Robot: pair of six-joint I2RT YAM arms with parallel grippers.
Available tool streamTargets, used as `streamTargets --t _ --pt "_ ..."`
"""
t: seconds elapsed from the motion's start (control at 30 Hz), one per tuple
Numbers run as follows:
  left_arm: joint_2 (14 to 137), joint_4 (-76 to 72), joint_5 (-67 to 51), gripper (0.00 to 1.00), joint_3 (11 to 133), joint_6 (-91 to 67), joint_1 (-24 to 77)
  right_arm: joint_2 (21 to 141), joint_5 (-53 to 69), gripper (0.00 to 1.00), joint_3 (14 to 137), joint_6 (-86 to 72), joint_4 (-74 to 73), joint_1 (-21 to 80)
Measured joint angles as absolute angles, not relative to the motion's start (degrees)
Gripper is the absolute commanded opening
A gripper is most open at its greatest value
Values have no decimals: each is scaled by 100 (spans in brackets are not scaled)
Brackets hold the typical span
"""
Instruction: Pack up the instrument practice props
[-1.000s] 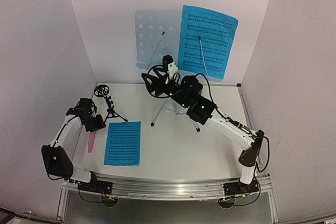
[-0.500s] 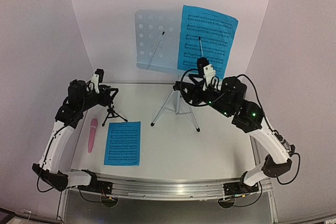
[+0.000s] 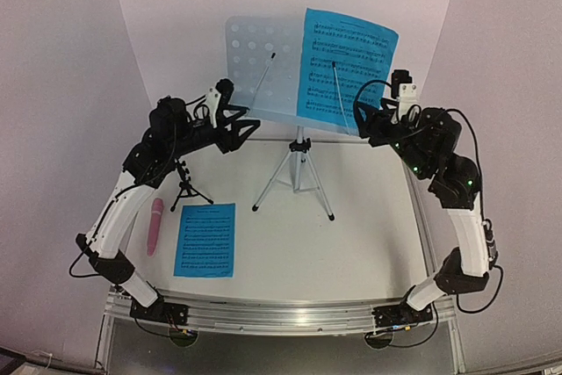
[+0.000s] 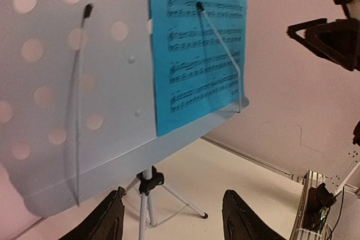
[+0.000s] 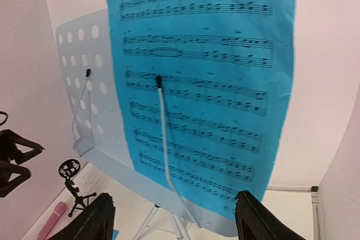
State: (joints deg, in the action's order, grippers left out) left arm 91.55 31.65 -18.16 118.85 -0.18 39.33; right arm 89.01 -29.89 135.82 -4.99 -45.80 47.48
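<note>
The silver-tripod stand [image 3: 296, 173] stands at mid-table with its perforated pale-blue desk [image 3: 255, 63] upright. One blue music sheet [image 3: 347, 63] sits on the desk under a wire clip. The other sheet [image 3: 205, 240] lies flat at the front left. The pink microphone [image 3: 154, 226] lies left of it. The small black mic stand [image 3: 185, 188] is partly hidden under my left arm. My left gripper [image 3: 244, 132] is open and empty by the desk's lower left edge. My right gripper [image 3: 363, 122] is open and empty by the desk's lower right corner.
White walls close off the back and both sides. In the left wrist view the desk [image 4: 84, 111], sheet [image 4: 197, 49] and tripod hub [image 4: 147, 182] fill the frame. In the right wrist view the sheet [image 5: 208, 82] is close, with the mic stand [image 5: 72, 175] and microphone [image 5: 53, 217] below.
Both arms have risen from the table. My left gripper moved up and right from the small mic stand to the desk's left side. My right gripper swung from the tripod to the desk's right side.
</note>
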Motion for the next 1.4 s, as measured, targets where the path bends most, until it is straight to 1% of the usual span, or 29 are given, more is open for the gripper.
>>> streamTargets --t 0.07,0.23,0.4,0.5,0.67,0.8,1.07,1.1,1.2,1.3,1.4 --pt "9421 3172 -1783 62 12303 23 4174 8967 -2889 72 13782 -535 -4765 4430" --pt "10272 3048 -1729 69 13460 -224 4774 8964 -2133 74 13717 -678 -5088 3479" --pt "11091 2696 -1778 78 14160 -683 5137 8962 -742 74 13681 -813 -5244 2394" --pt "11559 2523 -1785 80 14497 -889 5350 8958 34 74 13681 -855 -5241 1909" --pt "12123 2066 -1614 77 14735 -1318 5602 8981 1314 68 13680 -1046 -5105 1214" --pt "12396 1709 -1365 76 14758 -1533 5612 9058 2208 64 13557 -1324 -4604 735" --pt "12713 1102 -1011 74 14805 -1702 5568 9420 3233 60 13496 -1536 -3977 550" --pt "12725 1044 -971 73 14806 -1701 5568 9465 3308 60 13496 -1540 -3939 550" --pt "12774 799 -879 66 14820 -1700 5568 9586 3533 58 13496 -1563 -3830 550" --pt "12896 532 -867 60 14917 -1698 5568 9658 3687 54 13496 -1601 -3698 550" --pt "13041 288 -830 57 14999 -1749 5568 9675 3756 52 13496 -1617 -3620 550"
